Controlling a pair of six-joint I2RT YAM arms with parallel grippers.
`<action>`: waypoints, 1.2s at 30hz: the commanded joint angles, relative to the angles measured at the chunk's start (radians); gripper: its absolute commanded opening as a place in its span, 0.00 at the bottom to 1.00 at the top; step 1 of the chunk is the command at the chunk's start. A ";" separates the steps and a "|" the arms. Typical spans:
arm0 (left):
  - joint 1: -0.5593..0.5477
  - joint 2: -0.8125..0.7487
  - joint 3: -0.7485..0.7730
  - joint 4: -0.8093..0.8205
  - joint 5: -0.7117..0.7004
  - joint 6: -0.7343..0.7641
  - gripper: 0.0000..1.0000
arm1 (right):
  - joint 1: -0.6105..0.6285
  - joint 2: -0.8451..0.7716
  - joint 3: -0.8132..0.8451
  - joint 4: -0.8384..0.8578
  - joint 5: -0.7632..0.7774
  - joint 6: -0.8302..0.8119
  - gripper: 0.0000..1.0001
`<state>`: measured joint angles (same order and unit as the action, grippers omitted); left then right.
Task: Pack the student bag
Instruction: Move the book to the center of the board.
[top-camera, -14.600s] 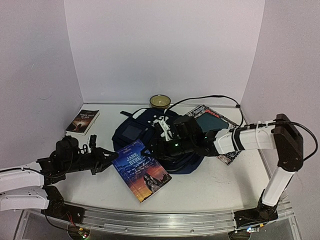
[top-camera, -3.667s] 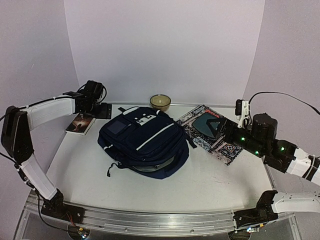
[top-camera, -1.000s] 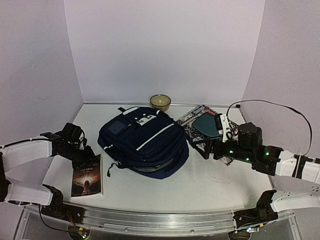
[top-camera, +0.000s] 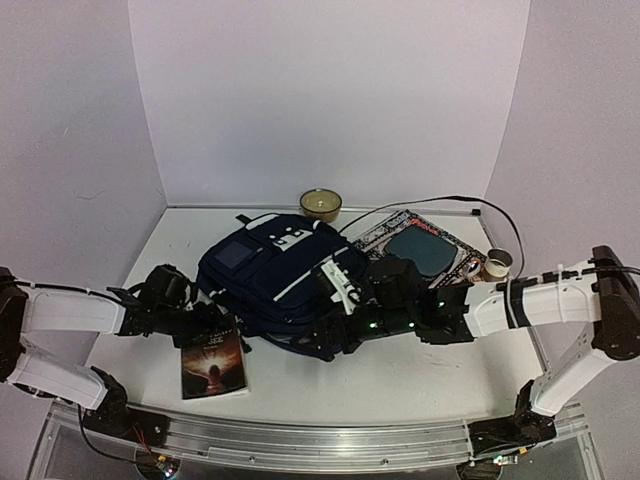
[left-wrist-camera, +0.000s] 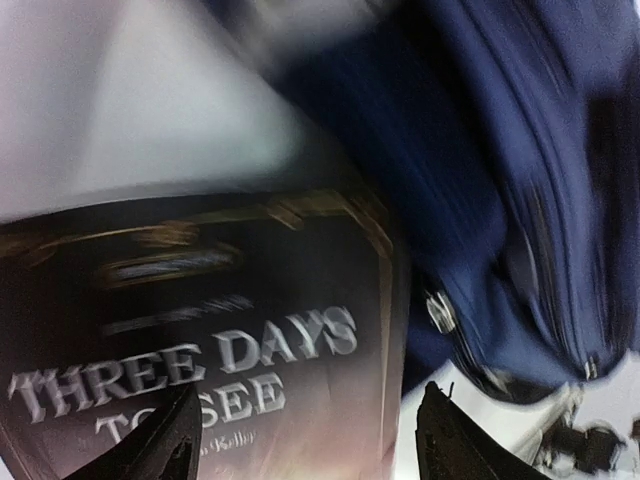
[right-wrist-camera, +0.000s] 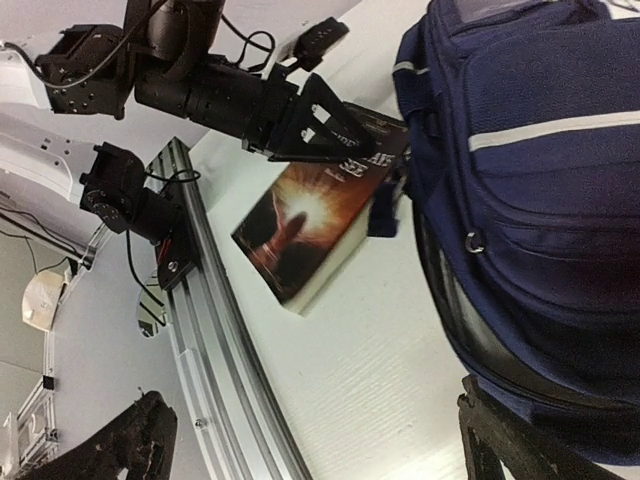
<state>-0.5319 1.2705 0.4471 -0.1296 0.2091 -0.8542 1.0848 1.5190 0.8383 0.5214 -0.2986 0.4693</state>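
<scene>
Over the glossy rectangular paperback (top-camera: 212, 362), your left gripper (top-camera: 214, 325) jaws are apart. Your right gripper (top-camera: 330, 335) jaws gape at the soft navy fabric student bag (top-camera: 275, 270), centre frame on the smooth white counter (top-camera: 420, 375).

Navy student bag (top-camera: 272, 278), white diagonal stripe

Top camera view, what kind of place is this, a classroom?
Probably a robot test cell, not a classroom: plain pale walls box in the table, a left arm and right arm stand on a metal rail at its near edge, and the student bag, book and bowl look like props.
</scene>
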 joint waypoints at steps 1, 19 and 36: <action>-0.194 0.000 -0.065 -0.049 0.107 -0.228 0.75 | 0.036 0.084 0.081 0.024 -0.039 0.052 0.98; -0.302 -0.061 0.165 -0.399 -0.338 -0.147 0.74 | 0.040 0.379 0.337 -0.232 -0.017 -0.056 0.87; -0.206 0.131 0.164 -0.239 -0.145 0.038 0.70 | 0.040 0.628 0.561 -0.420 0.033 -0.170 0.74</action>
<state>-0.7422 1.3784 0.6085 -0.4407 -0.0046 -0.8471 1.1294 2.0934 1.3427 0.1839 -0.2659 0.3361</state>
